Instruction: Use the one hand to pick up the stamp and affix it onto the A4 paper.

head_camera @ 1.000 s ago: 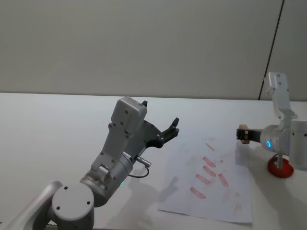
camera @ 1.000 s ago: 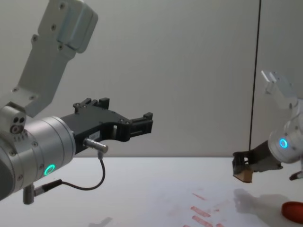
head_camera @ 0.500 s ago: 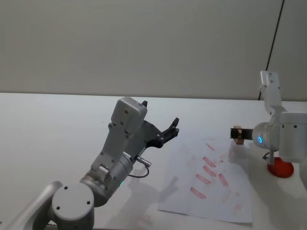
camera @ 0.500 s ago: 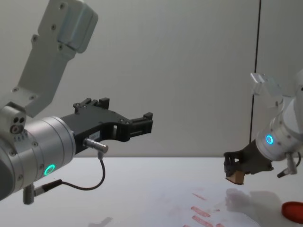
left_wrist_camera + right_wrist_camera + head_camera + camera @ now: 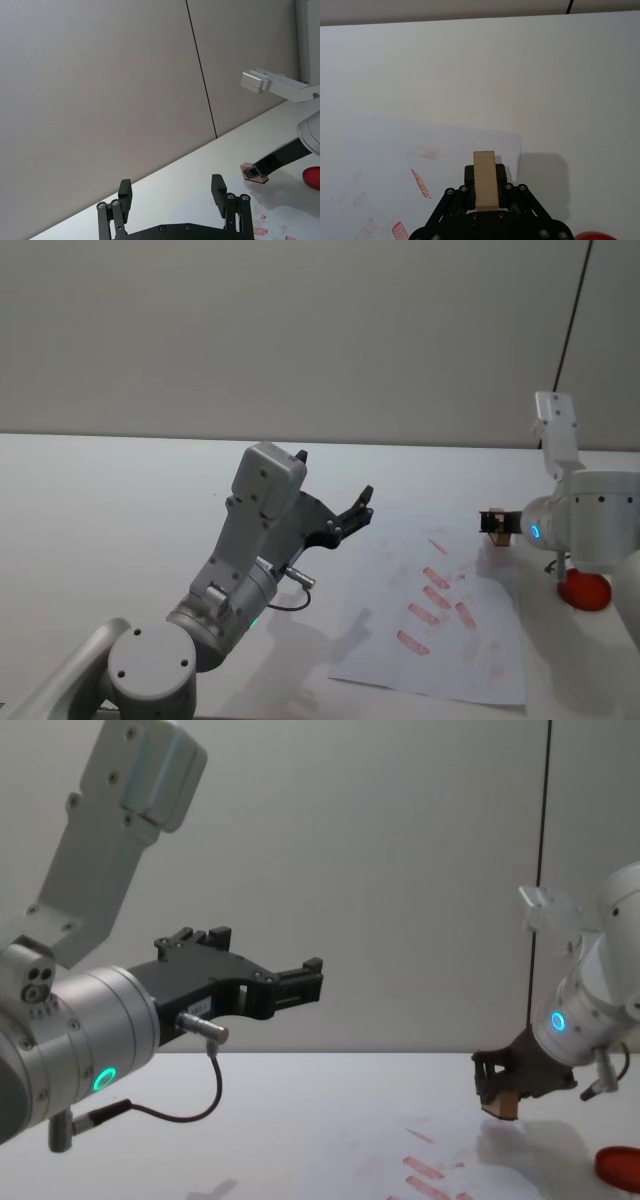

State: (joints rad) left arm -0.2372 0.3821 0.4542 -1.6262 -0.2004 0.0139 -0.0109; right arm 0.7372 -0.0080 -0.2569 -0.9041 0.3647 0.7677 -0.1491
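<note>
Fingers (image 5: pixel 502 174) of the right gripper (image 5: pixel 495 1088) pinch the wooden stamp (image 5: pixel 485 180), holding it in the air near the far right corner of the A4 paper (image 5: pixel 440 640). The pick-up looks done, and the press onto the sheet, already red-marked, remains. Left gripper (image 5: pixel 171 192) hangs idle above mid-table, fingers spread wide. Red ink pad (image 5: pixel 584 588) sits beside the paper.

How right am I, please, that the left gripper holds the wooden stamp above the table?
Not quite: the right gripper holds the stamp above the table, as the chest view shows; the left gripper is open and empty.
</note>
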